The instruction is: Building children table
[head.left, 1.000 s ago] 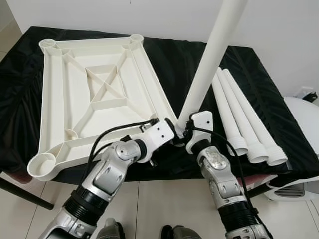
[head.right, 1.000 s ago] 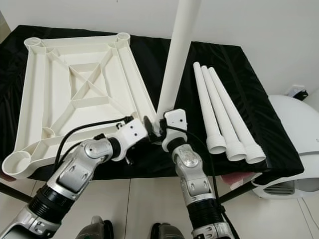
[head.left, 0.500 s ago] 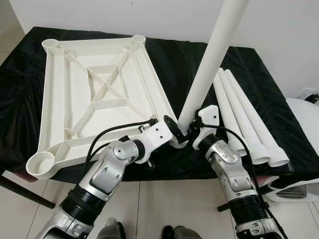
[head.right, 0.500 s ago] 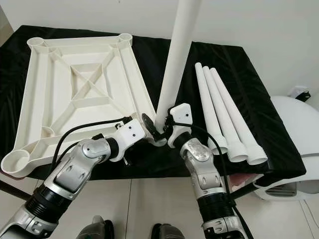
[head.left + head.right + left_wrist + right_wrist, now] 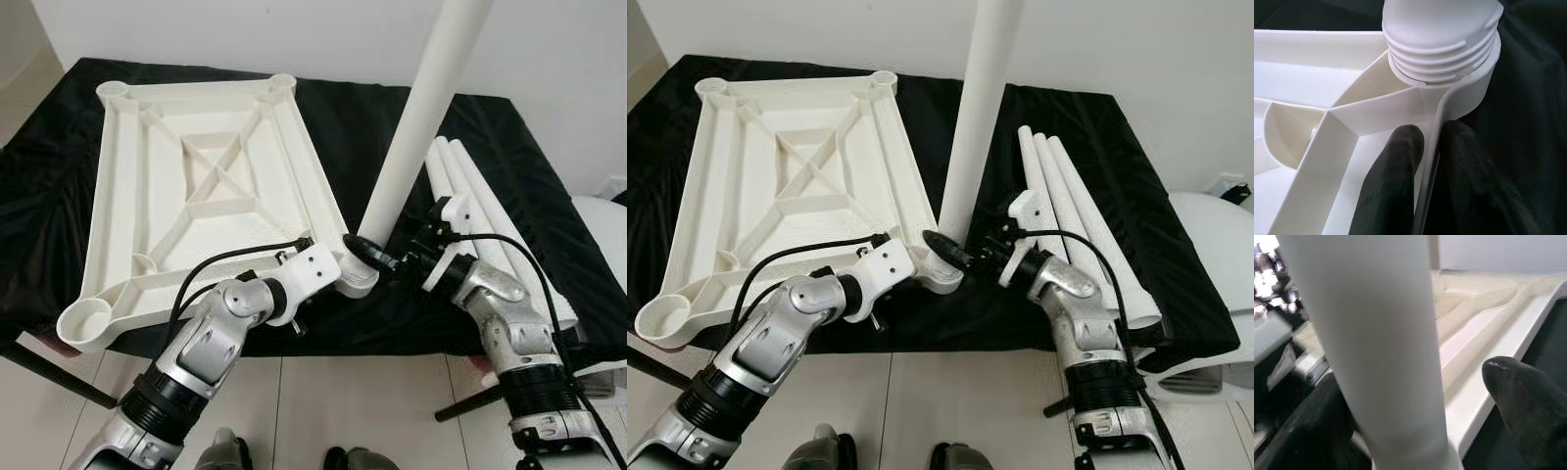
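left end effector [image 5: 1427, 147] pinching tabletop rim [image 5: 1436, 142], right end effector [image 5: 392, 262] straddling upright leg [image 5: 416, 122]

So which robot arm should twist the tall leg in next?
Probably the right. Its gripper already straddles the upright leg near its base, while the left gripper pinches the tabletop's rim, steadying it.

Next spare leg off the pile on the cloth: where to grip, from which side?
Take the outermost of the three spare legs on its plain shaft, mid-length, coming from above with the right claw. The legs lie flat and touching side by side, so only the tops and the outer flank are free; the flared, threaded ends near the table edge give a poorer hold.
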Robot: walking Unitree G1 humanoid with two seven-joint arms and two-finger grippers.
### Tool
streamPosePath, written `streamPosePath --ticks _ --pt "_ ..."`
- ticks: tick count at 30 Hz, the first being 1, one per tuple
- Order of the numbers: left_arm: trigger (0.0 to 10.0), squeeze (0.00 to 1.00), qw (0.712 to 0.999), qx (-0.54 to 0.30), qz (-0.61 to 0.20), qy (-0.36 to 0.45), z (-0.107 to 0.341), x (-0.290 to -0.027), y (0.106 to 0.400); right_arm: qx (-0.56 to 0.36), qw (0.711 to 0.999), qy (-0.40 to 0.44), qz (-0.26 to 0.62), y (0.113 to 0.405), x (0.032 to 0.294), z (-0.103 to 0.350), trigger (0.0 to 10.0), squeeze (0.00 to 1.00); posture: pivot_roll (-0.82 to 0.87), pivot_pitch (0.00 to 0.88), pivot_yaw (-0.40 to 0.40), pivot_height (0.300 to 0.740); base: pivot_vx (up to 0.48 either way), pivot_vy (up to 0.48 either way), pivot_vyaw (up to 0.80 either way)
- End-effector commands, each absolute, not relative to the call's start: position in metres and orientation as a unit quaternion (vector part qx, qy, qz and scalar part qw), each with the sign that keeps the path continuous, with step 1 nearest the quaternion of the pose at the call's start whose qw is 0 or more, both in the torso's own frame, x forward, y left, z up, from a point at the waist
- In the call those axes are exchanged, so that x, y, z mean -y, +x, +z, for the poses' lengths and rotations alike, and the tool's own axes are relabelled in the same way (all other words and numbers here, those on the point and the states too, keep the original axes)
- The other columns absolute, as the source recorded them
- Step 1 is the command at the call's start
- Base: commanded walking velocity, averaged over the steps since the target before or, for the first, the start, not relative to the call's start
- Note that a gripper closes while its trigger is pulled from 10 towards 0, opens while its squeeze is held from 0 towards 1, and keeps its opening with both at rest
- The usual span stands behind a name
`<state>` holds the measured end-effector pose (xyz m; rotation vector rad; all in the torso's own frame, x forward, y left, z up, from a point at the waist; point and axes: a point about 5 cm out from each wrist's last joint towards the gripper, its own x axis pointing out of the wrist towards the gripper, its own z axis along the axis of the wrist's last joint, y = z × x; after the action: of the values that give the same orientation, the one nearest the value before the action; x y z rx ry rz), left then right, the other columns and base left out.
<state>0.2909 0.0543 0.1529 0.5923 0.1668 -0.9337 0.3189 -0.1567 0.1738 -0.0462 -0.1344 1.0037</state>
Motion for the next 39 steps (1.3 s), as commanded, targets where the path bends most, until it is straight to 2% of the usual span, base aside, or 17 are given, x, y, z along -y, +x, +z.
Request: streamPosePath --ticks 1,21,22,23,25,26,39 --pt "10.0 0.00 0.842 -0.041 -0.451 0.294 0.167 -0.048 0.289 0.046 0.866 -0.035 0.496 0.322 0.162 0.169 10.0 0.00 -0.05 0.092 -0.006 0.740 0.000 0.000 0.00" --pt "10.0 0.00 0.841 -0.040 -0.451 0.298 0.169 -0.050 0.288 0.052 0.831 -0.048 0.551 0.341 0.150 0.173 10.0 0.00 -0.03 0.083 -0.007 0.740 0.000 0.000 0.00" --pt "10.0 0.00 0.840 -0.040 -0.451 0.298 0.169 -0.049 0.288 0.051 0.830 -0.049 0.553 0.342 0.151 0.173 4.9 0.00 -0.03 0.082 -0.007 0.740 0.000 0.000 0.00" --pt "10.0 0.00 0.840 -0.040 -0.452 0.298 0.169 -0.049 0.288 0.049 0.828 -0.053 0.556 0.342 0.154 0.173 3.9 0.00 -0.03 0.082 -0.009 0.740 0.000 0.000 0.00" --pt "10.0 0.00 0.840 -0.040 -0.452 0.298 0.169 -0.049 0.288 0.047 0.827 -0.056 0.557 0.343 0.155 0.173 3.9 0.00 -0.03 0.082 -0.010 0.740 0.000 0.000 0.00" --pt "10.0 0.00 0.839 -0.040 -0.453 0.297 0.169 -0.048 0.288 0.044 0.825 -0.056 0.561 0.342 0.157 0.173 0.0 0.00 -0.03 0.082 -0.011 0.740 0.000 0.000 0.00" --pt "10.0 0.00 0.840 -0.038 -0.454 0.294 0.167 -0.045 0.285 0.050 0.825 -0.046 0.562 0.335 0.163 0.172 0.0 0.00 -0.04 0.080 -0.037 0.740 0.000 0.000 0.00"
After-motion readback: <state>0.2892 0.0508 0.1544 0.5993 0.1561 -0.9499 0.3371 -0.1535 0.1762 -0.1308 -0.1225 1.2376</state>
